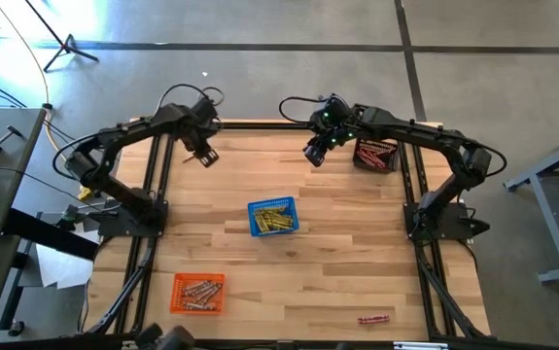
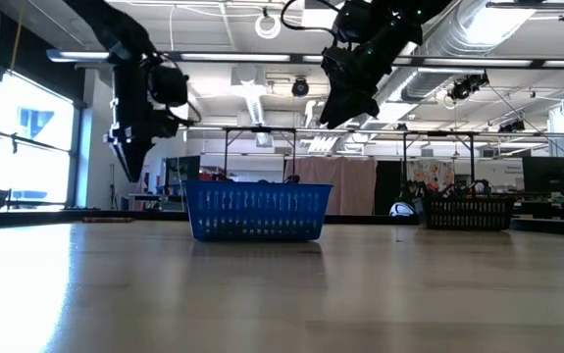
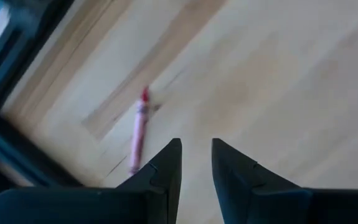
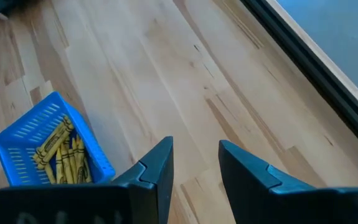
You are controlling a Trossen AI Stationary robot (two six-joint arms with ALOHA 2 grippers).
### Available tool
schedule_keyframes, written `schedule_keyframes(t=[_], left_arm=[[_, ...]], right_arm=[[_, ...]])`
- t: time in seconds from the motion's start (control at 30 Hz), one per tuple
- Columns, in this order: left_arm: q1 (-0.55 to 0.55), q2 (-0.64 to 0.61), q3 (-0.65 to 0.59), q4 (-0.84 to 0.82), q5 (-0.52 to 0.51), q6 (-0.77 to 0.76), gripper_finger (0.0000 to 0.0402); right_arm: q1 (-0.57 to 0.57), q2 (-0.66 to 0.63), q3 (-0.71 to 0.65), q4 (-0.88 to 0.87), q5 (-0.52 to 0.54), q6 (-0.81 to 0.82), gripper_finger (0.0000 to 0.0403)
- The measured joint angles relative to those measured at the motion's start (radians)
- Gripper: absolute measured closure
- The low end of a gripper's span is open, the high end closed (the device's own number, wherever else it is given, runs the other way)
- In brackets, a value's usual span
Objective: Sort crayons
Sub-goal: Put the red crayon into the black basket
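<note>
We see the left gripper (image 1: 204, 156) raised over the table's far left, fingers slightly apart and empty; a red crayon (image 3: 138, 127) lies on the wood just beyond them. An orange basket (image 1: 197, 293) of tan crayons sits near-left. The blue basket (image 1: 273, 218) at the centre holds yellow crayons (image 4: 63, 155). The right gripper (image 1: 315, 153) hovers far-centre, fingers parted, empty. More red crayons (image 1: 374, 318) lie near-right. A dark basket (image 1: 375, 154) sits far right.

Two matte black jointed arms (image 1: 123, 146) trailing looped black cables, each ending in wedge-shaped fingers (image 3: 166, 168).
</note>
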Motion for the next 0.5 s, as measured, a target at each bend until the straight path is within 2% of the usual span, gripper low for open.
schedule_keyframes(t=[0.3, 0.5], left_arm=[[0.120, 0.096, -0.017, 0.003, -0.010, 0.002, 0.0326], [0.144, 0.180, -0.017, 0.003, -0.098, 0.021, 0.0326]], right_arm=[[0.000, 0.000, 0.000, 0.043, 0.001, 0.000, 0.0291], [0.000, 0.000, 0.000, 0.044, 0.001, 0.008, 0.0291]])
